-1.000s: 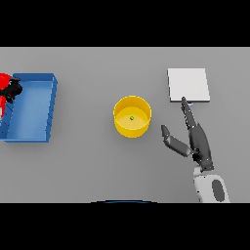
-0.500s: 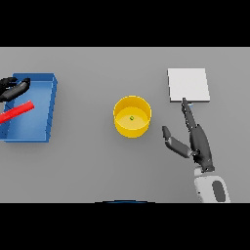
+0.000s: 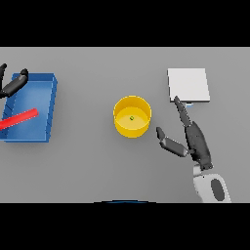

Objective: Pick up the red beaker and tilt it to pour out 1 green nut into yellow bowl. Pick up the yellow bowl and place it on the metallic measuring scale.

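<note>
step: grasp yellow bowl, nut inside | right robot hand open, bowl just left of its thumb | left robot hand open by blue tray | tip: wrap rim level, carry to scale beyond fingertips

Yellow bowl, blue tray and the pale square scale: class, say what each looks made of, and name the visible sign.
Yellow bowl: likely plastic, given its uniform matte colour with no glints.
Blue tray: likely plastic too; flat even blue, thin straight walls.
Scale: a pale grey slab with a dull finish; could be brushed metal, but nothing reflects, so this stays open.
</note>
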Action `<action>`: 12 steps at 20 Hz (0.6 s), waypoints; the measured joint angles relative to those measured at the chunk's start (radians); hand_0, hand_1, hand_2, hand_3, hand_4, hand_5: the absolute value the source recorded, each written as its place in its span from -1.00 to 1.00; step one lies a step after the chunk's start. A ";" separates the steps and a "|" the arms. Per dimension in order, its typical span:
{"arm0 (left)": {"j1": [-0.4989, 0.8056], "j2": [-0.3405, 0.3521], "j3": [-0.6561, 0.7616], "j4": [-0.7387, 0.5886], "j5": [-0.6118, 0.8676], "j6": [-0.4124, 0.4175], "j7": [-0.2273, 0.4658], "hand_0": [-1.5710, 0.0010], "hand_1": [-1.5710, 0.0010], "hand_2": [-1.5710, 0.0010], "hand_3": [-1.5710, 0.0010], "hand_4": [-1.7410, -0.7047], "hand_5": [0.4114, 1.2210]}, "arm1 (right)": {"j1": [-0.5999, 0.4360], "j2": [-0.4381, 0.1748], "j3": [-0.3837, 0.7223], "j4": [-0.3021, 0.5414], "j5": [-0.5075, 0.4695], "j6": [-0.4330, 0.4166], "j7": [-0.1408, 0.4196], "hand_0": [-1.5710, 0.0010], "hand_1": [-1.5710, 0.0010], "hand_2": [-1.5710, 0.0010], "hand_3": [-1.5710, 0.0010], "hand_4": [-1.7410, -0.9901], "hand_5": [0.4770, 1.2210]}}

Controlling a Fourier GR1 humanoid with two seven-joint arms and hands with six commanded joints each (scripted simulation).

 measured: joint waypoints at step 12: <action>-0.004 -0.024 0.005 0.003 0.023 -0.013 -0.017 1.00 1.00 1.00 1.00 0.98 -0.34 | -0.414 -0.301 0.310 0.168 0.438 0.284 -0.013 1.00 1.00 1.00 1.00 0.40 -0.39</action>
